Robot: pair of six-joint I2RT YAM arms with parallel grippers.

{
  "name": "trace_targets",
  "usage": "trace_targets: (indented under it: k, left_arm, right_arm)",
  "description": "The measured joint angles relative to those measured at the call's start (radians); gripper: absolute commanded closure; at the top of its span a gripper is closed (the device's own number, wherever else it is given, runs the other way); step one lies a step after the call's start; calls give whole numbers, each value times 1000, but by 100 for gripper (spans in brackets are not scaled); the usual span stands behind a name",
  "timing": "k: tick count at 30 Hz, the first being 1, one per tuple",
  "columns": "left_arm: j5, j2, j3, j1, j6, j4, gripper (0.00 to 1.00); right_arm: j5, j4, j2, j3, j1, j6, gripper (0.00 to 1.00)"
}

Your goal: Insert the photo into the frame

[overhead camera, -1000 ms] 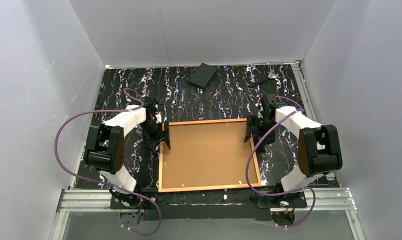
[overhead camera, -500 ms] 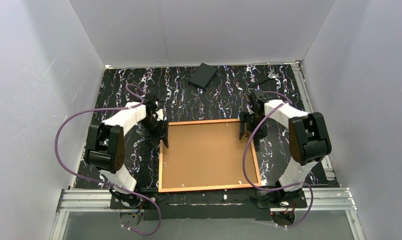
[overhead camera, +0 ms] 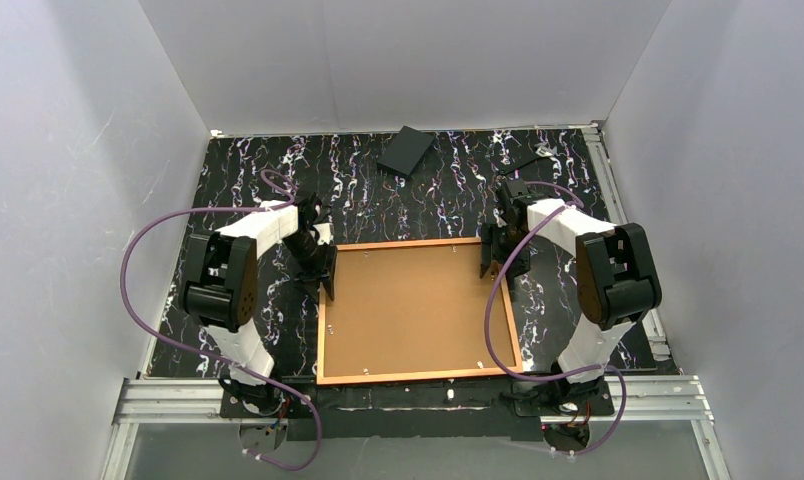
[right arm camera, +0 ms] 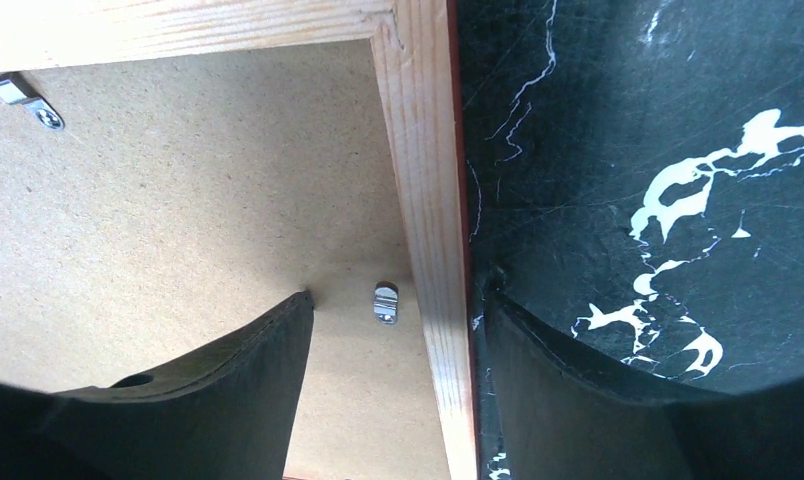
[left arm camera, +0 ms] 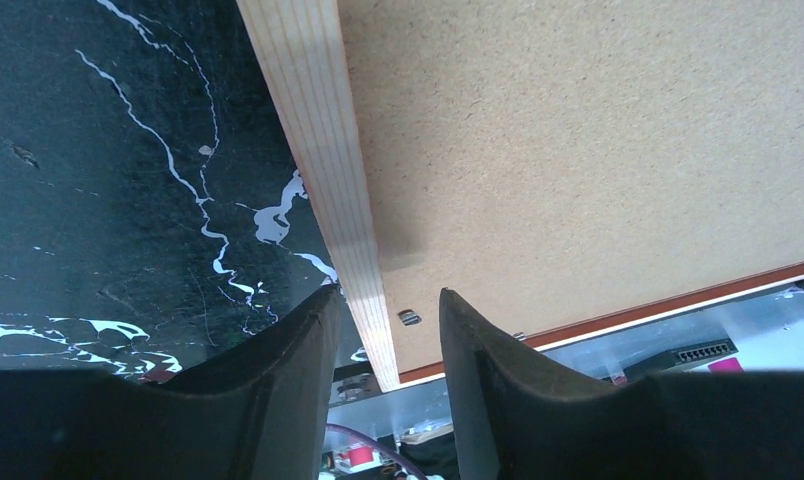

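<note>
The frame (overhead camera: pixel 321 340) lies back-up at the front edge of the table (overhead camera: pixel 248 180). It looks stiff and light. The left gripper (overhead camera: pixel 325 272) at its 10 o'clock and the right gripper (overhead camera: pixel 493 262) at 2 o'clock sit part open over its sides, holding nothing. Grab those sides. I cannot see the photo.

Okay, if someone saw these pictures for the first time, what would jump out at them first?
The big orange-red frame lying back up at the front edge of the black marbled table, with a brown backing board filling it. Next come the left gripper and the right gripper, each with open jaws astride a side rail near the frame's far corners.
</note>
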Motion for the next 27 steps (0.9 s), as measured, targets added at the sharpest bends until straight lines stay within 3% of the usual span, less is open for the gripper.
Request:
trace_targets:
  k: [7,11,24,25,27]
  left_arm:
    - [0,0,0,0,8,0,63]
    - [0,0,0,0,10,-1,63]
    - [0,12,11,1,16,-15,62]
    - [1,14,11,1,17,-15,62]
    - [2,17,11,1,18,-15,49]
  right_arm:
    - [-5,6,0,0,0,0,41]
    - [3,4,0,0,-1,-3,56]
    - [34,2,-16,-6,-10,-21,89]
    - [35,3,-18,-8,-10,-21,90]
    - [35,4,-20,-9,-10,-21,90]
